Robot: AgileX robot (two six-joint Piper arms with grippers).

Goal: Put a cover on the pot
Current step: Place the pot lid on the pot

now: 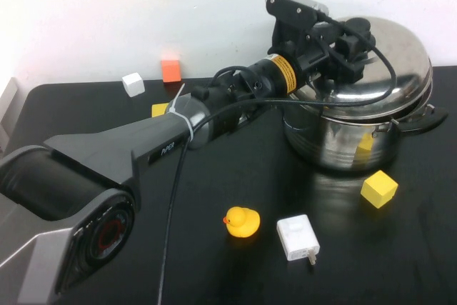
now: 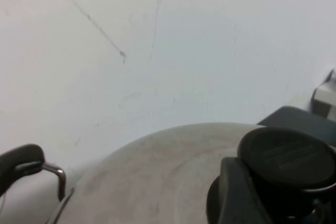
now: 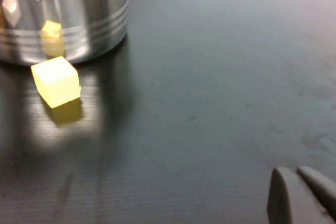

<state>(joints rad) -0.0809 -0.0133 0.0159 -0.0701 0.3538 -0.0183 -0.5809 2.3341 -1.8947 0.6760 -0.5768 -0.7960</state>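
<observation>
The shiny steel pot stands at the back right of the black table, one black handle sticking out. The domed steel lid rests on it, slightly tilted and offset. My left gripper reaches over the lid and is shut on its black knob. The lid's dome and a pot handle show in the left wrist view. My right gripper is out of the high view. It hovers low over the table with its fingers together, apart from the pot.
A yellow block lies just in front of the pot, also in the right wrist view. A rubber duck and a white charger lie nearer. Orange, white and small yellow blocks sit back left.
</observation>
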